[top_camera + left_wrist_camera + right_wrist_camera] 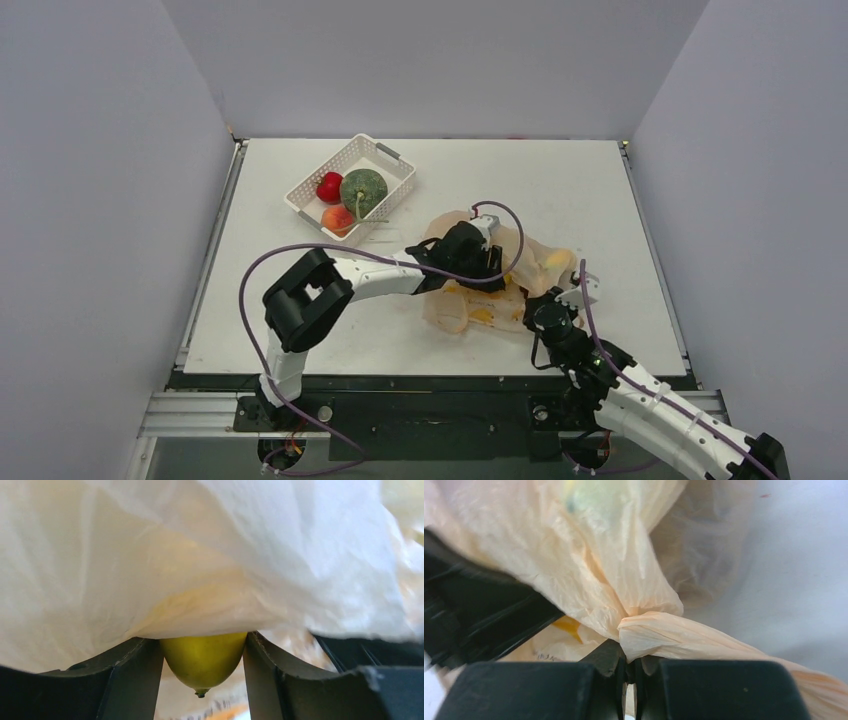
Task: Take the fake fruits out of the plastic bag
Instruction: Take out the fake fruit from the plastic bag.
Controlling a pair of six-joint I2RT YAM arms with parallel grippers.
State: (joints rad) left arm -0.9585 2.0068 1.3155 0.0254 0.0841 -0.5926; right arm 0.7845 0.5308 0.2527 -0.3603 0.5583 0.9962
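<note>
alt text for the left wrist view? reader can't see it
A yellow fruit sits pinched between the left gripper's two dark fingers, pointed tip lowest in frame. Crinkly pale bag film drapes over its top and fills the upper frame.

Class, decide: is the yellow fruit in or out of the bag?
In: the bag drapes over the fruit, gripped between the left jaws.
</note>
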